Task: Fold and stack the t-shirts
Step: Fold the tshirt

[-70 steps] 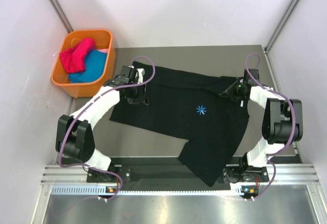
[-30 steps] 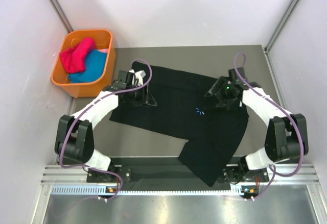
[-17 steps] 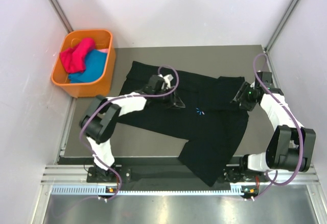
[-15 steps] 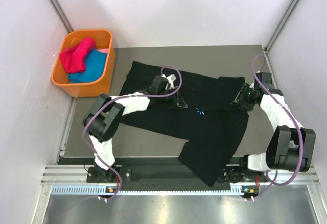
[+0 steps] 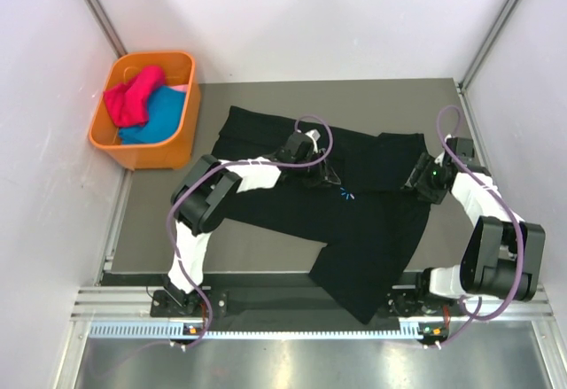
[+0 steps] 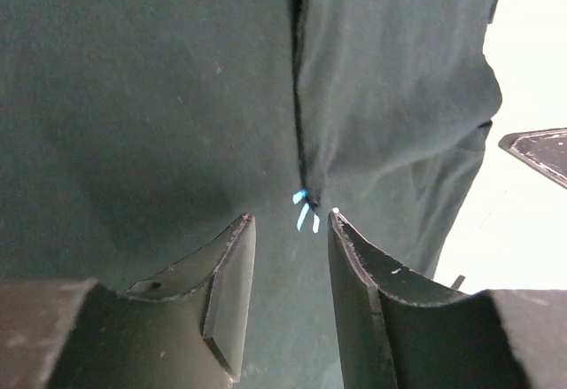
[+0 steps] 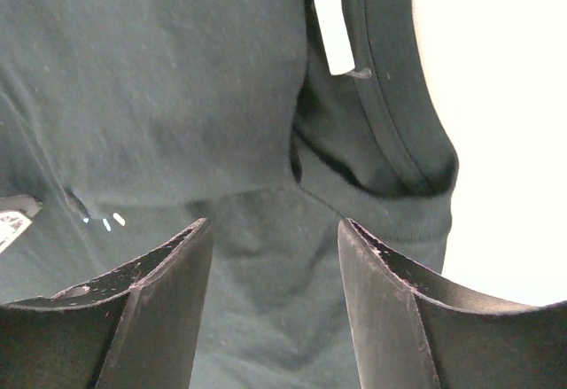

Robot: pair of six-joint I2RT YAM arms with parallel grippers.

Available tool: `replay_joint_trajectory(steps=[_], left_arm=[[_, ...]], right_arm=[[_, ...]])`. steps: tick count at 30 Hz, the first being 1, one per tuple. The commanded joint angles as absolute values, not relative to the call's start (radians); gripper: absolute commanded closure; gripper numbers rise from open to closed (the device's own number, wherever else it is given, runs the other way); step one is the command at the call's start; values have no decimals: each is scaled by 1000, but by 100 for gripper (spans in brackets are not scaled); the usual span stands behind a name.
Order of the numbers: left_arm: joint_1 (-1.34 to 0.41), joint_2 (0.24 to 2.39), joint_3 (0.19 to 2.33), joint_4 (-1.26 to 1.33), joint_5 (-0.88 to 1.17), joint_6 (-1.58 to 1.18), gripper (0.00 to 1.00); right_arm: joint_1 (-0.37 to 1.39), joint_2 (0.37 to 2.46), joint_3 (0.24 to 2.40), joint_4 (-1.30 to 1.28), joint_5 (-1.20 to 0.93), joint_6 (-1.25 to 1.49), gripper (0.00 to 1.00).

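The black t-shirt (image 5: pixel 372 229) is spread across the worktop (image 5: pixel 292 95), from near the far left corner to the near right, where part of it is draped over the near edge. The left tool (image 6: pixel 291 218) is held over the shirt's middle, its jaws narrowly parted and empty, with the starburst print (image 6: pixel 306 216) seen just past the tips. The right tool (image 7: pixel 274 224) is held near the right edge above the collar (image 7: pixel 390 88), its jaws set wider, nothing between them. A pink shirt (image 5: pixel 133 97) and a teal shirt (image 5: pixel 158 119) are piled in the orange basket (image 5: pixel 146 154) beside the far left corner.
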State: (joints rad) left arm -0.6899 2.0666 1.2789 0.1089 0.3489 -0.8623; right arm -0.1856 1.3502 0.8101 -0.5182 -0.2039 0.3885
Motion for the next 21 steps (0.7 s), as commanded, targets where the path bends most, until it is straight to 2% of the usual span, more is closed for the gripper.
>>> replay_joint_trajectory(steps=[1, 11, 21], left_arm=[[-698, 2091, 1338, 120, 339, -871, 57], [-716, 2155, 1374, 170, 376, -931, 63], [-733, 2203, 1391, 166, 390, -973, 62]], right_arm=[[-198, 1376, 828, -428, -222, 359, 41], [-204, 1414, 828, -400, -267, 351, 46], [-221, 1474, 850, -399, -298, 330, 46]])
